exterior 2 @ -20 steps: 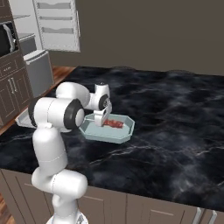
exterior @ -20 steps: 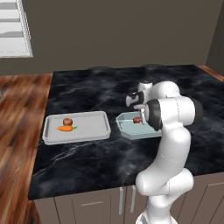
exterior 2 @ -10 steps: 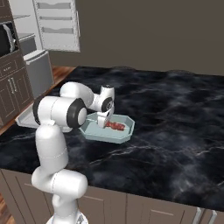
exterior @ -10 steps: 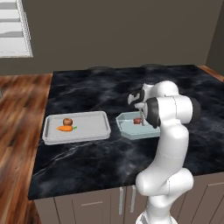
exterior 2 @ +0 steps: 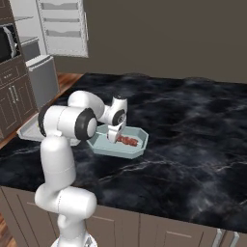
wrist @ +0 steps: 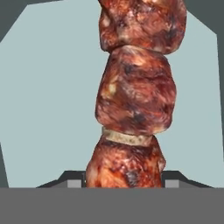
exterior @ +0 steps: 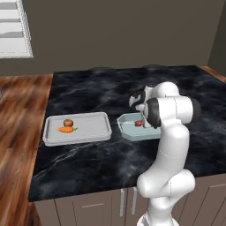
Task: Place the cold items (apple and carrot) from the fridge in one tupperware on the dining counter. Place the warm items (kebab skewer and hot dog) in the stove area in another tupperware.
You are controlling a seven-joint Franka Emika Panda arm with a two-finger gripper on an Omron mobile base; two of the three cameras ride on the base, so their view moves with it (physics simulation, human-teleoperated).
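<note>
While apple (exterior: pixel 68 122) and carrot (exterior: pixel 65 129) are already boxed, the kebab (wrist: pixel 133 94) is gripped by the half-closed claw (exterior 2: pixel 117 136) over the second tub (exterior 2: pixel 103 148); no hot dog is seen.

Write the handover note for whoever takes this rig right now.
Tool: low inside the blue-grey tupperware, jaws either side of the kebab skewer; whether they still grip it cannot be told.
Apple and carrot: together in the grey tupperware on the dining counter. Cold items done.
Left: confirm the kebab skewer is released, then the hot dog goes in with it.
</note>
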